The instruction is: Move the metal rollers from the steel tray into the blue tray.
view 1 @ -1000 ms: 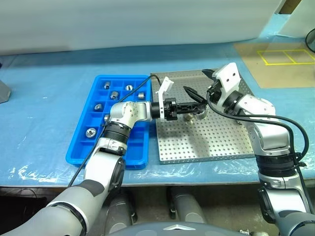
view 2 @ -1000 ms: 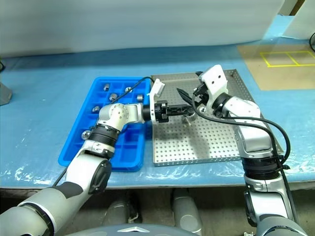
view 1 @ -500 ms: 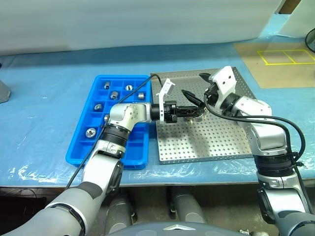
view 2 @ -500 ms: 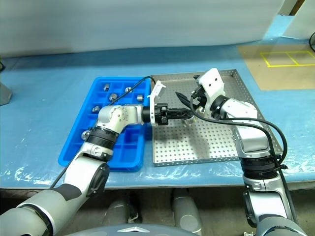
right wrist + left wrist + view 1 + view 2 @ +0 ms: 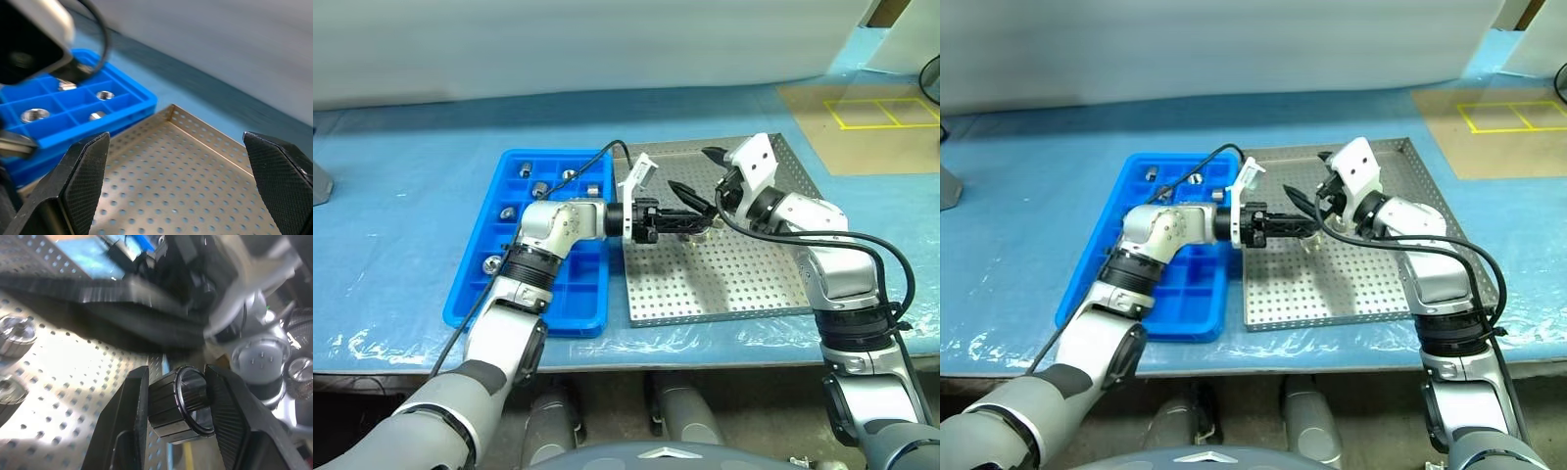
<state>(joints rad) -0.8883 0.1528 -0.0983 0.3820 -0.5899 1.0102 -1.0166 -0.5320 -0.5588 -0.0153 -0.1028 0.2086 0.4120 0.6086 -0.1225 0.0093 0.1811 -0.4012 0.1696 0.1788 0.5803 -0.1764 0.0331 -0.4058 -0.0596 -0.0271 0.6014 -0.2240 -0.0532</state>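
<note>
The left gripper (image 5: 176, 404) was closed on a roller (image 5: 181, 404), a dark ribbed cylinder with a shiny hollow end, pinched between its two black fingers (image 5: 129, 421) with one pad on each side. In the head views that gripper (image 5: 697, 219) reached level across the steel tray (image 5: 744, 284) from the blue-tray side, its tips over the tray's far half, close to the right gripper. The roller itself was too small to make out there.

The right gripper (image 5: 176, 191) stood wide open and held nothing; its fingers (image 5: 80, 181) were spread far apart above the perforated floor of the steel tray (image 5: 161, 181). From the head it (image 5: 700, 171) hung over the tray's far part, pointing toward the blue tray (image 5: 475, 284).

Two more rollers (image 5: 14, 330) lay on the perforated floor beside the left gripper, in the left wrist view. Others sat in compartments at the blue tray's far end (image 5: 538, 189), and one (image 5: 492, 263) sat nearer its left edge. The right wrist view showed four (image 5: 34, 115) in separate compartments. The two trays lay side by side on a blue table (image 5: 401, 176), the blue one to the left.
</note>
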